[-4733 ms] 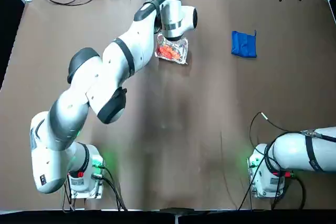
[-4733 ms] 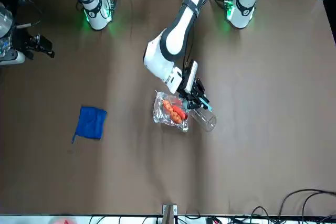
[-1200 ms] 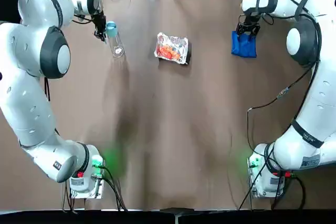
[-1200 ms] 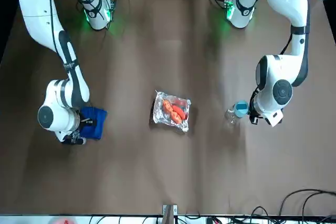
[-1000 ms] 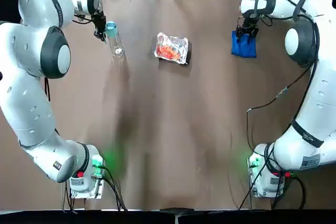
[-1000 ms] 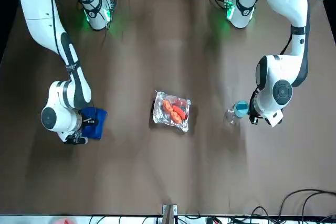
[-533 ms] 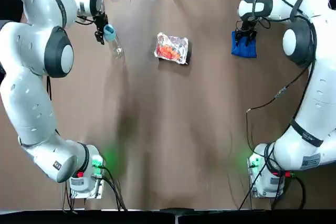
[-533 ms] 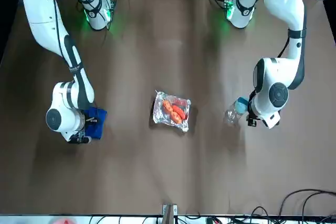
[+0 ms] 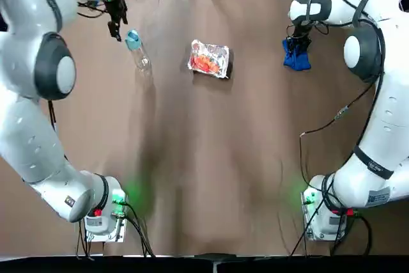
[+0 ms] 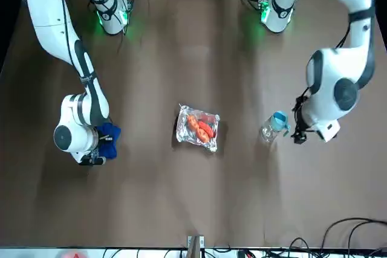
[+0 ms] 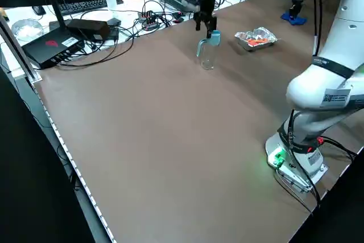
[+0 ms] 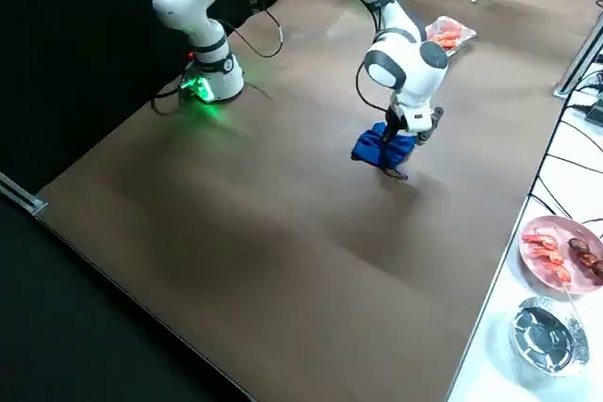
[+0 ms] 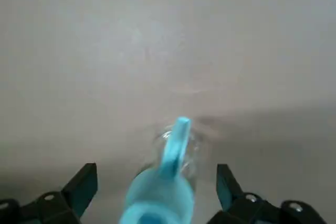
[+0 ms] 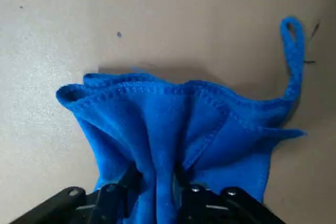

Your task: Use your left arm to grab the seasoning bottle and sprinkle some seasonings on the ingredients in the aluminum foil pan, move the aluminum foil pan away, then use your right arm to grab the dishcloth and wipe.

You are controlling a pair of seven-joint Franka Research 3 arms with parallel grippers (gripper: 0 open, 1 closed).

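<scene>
Our left jaws (image 13: 157, 182) are spread beside the upright bottle (image 9: 142, 57), leaving it standing on the bench (image 9: 204, 177), while our right jaws (image 14: 157, 190) pinch the dishcloth (image 14: 173, 124), presumably for wiping.

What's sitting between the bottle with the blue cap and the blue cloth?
The foil pan of orange-red food, as the top view shows.
</scene>
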